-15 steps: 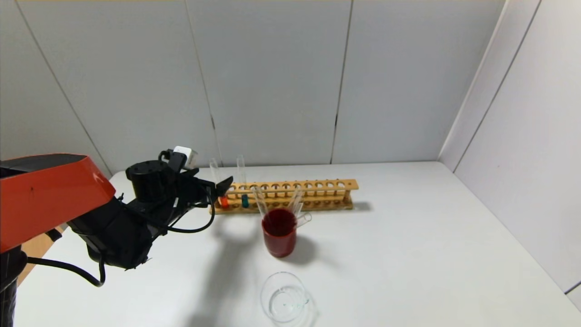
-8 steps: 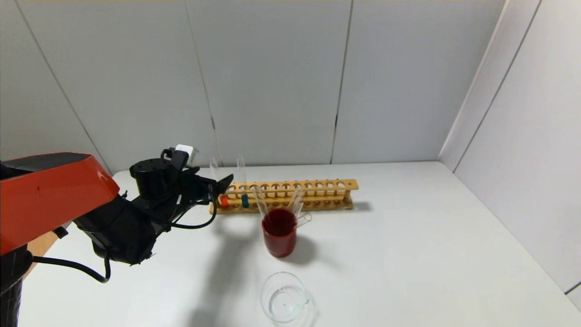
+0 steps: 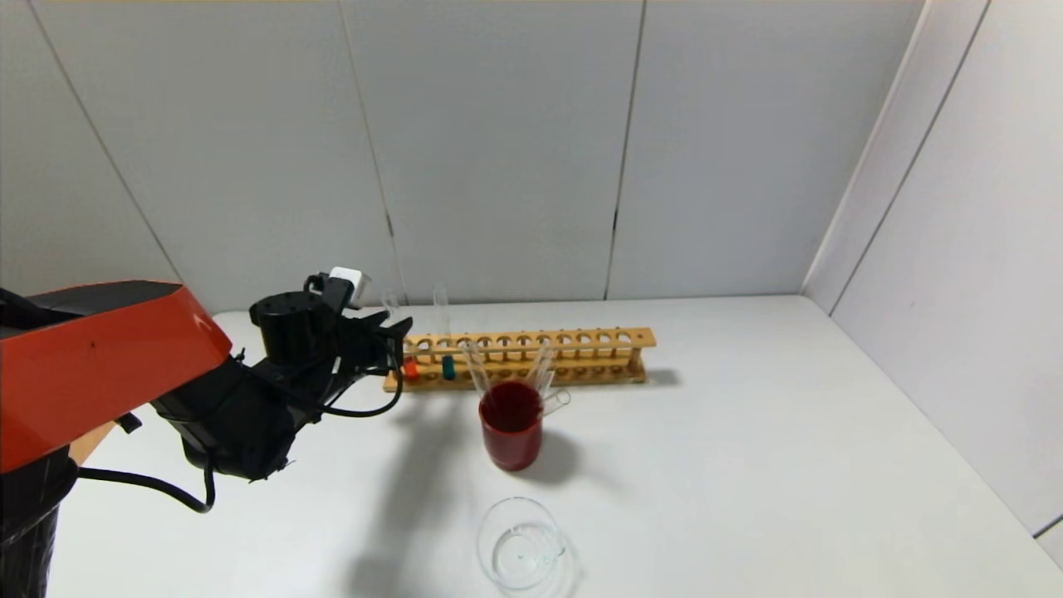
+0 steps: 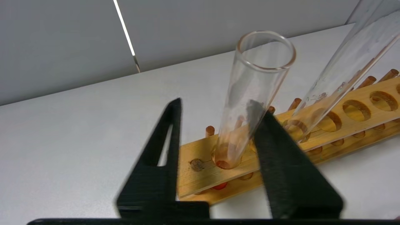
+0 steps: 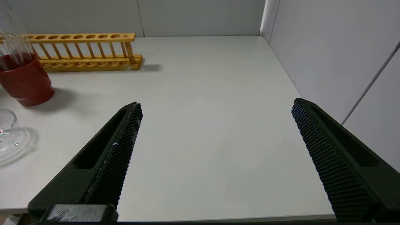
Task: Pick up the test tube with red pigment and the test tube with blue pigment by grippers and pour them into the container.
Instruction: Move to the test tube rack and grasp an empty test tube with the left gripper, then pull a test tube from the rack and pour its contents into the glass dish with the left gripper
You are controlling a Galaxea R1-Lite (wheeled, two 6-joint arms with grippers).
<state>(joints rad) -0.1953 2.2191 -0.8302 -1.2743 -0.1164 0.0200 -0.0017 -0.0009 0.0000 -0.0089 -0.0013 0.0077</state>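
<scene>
Two black jaws of the left gripper [image 4: 215,118] have drawn in around the test tube with red pigment [image 4: 250,103], which a second ago stood between them untouched. In the left wrist view one jaw meets the glass while a gap shows on the other side, so the grip looks not yet firm. The tube stands in the far-left end of the wooden rack [image 3: 581,353], its orange-red liquid at the bottom. Just to its right, the test tube with blue pigment [image 3: 445,336] waits in the same rack. The container [image 3: 521,544] sits at the near edge of the table [image 3: 747,465], well apart from the rack, in front of a beaker of dark red liquid [image 3: 511,425]. The right gripper [image 5: 215,115] hangs parked at the right, jaws wide apart. The lift of the red tube appears next.
</scene>
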